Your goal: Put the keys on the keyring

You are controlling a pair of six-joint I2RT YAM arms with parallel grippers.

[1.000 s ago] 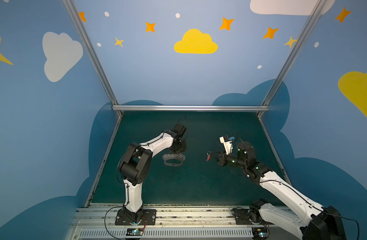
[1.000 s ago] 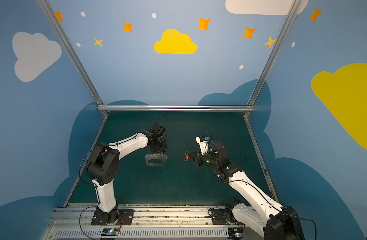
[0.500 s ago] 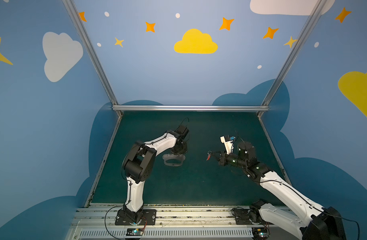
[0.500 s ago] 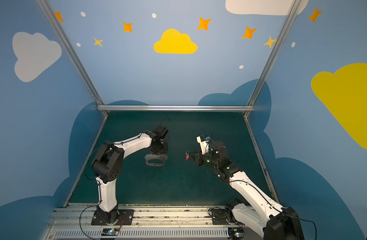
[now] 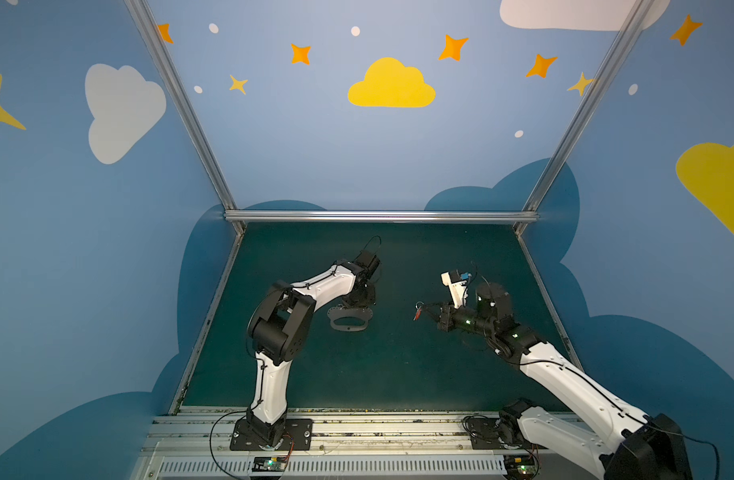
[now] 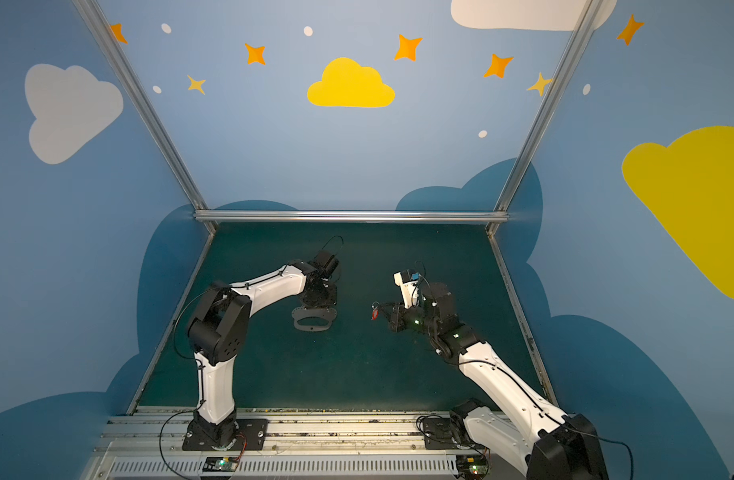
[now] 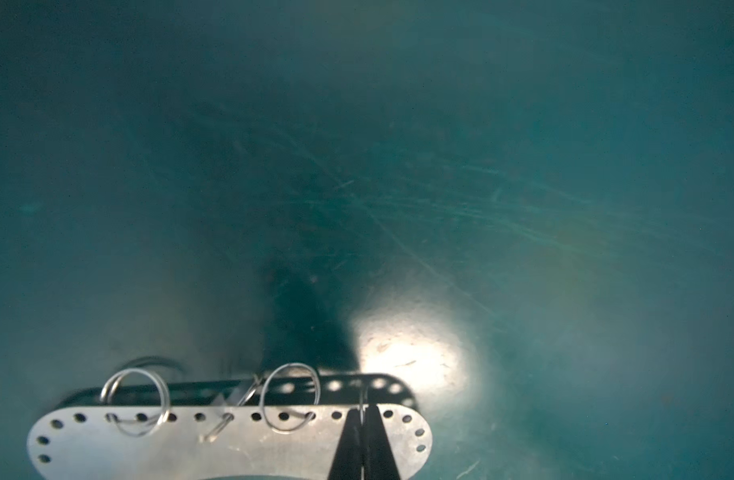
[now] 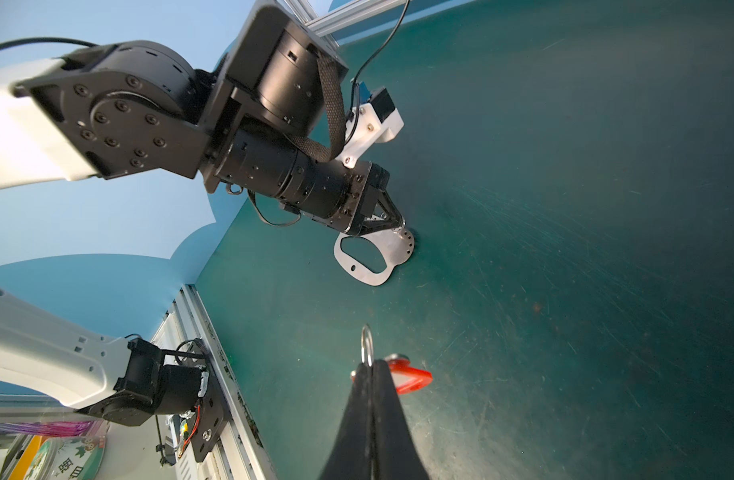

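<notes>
Both top views look down on the table (image 5: 398, 365) from high at six o'clock; close wrist views share the holed plate (image 7: 232, 449).

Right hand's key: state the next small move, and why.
Probably carry the silver key with its red plastic tag across to the thin silver wire ring on the flat grey holed plate: the right hand is shut on the key, the left hand on that ring, a gap between.
</notes>
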